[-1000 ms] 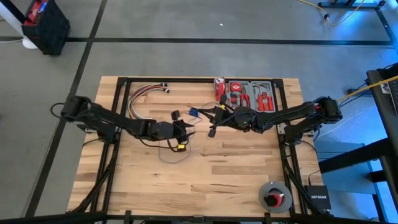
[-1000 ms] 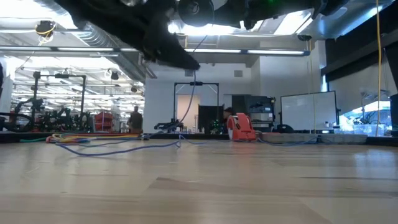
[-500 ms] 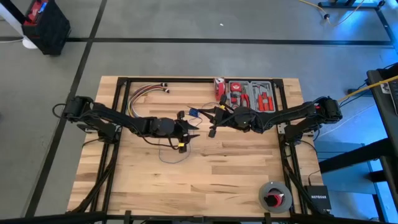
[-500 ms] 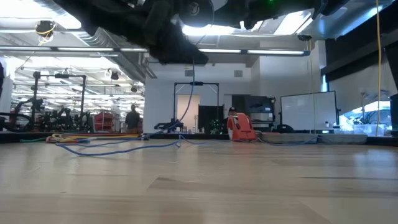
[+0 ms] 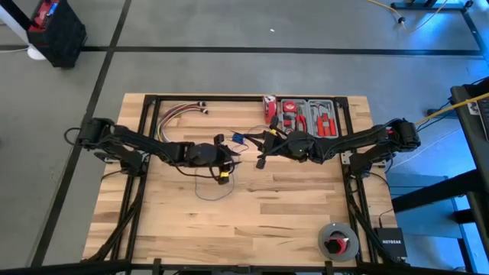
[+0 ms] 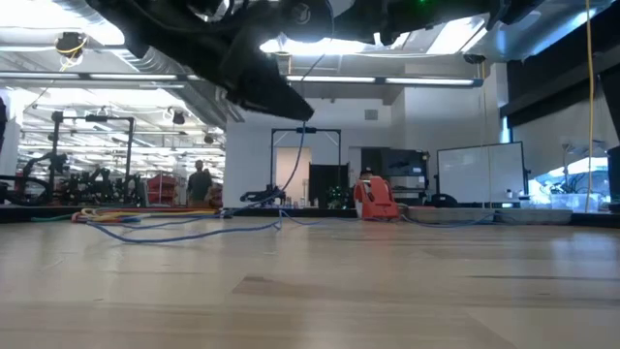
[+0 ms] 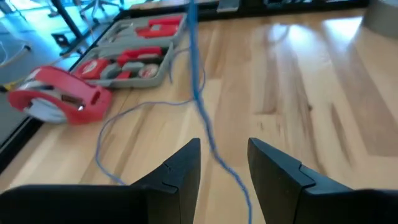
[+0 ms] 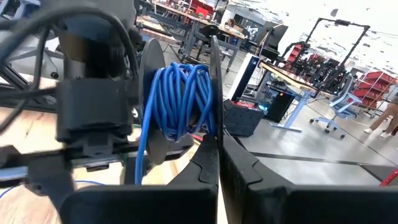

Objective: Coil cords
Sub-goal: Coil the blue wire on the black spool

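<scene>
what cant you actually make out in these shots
- High view: the blue cord on the table is too thin to trace fully.
- Left wrist view: the cord runs between the open left gripper fingers; contact cannot be told, and the picture's edge cuts it off.
- Right wrist view: the shut right gripper sits by the spool; its grip point is hidden by its own fingers.
- Low view: both arms are cut off at the top.

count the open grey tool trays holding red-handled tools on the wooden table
1: the open grey tool tray sits at the table's far edge, right of centre, beside the red tape dispenser. None seem hidden.
</scene>
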Robot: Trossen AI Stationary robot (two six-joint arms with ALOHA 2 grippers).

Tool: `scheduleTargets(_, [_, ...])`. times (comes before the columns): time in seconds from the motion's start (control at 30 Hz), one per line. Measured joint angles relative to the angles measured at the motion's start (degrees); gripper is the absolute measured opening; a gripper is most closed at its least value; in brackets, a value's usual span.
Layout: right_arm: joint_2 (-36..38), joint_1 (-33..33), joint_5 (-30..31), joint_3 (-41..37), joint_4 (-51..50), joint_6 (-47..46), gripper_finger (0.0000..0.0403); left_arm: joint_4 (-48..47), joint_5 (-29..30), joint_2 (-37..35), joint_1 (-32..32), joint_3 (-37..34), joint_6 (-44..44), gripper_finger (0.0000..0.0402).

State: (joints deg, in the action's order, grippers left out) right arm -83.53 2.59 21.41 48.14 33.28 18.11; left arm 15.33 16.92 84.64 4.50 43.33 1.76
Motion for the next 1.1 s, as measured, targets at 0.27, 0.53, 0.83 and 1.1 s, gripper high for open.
scheduleTargets(0.27, [0.00,0.00,0.00,0.00,0.05,0.02,0.0001,-0.90,-0.21,-1.04,0.14,0.04,-0.25,0.0117])
scheduleTargets(0.53, [0.00,0.00,0.00,0.00,0.11,0.20,0.0001,-0.30,-1.92,-1.02,-0.56,0.10,-0.07,0.0008])
scheduleTargets(0.83, [0.00,0.02,-0.57,0.00,1.33,0.22,0.0001,-3.88,2.23,-1.03,-1.66,0.55,-0.05,0.0003])
scheduleTargets(1.1, [0.02,0.04,-6.34,-0.02,1.52,0.26,0.0001,-14.26,8.34,-7.80,0.01,0.52,-2.23,0.0002])
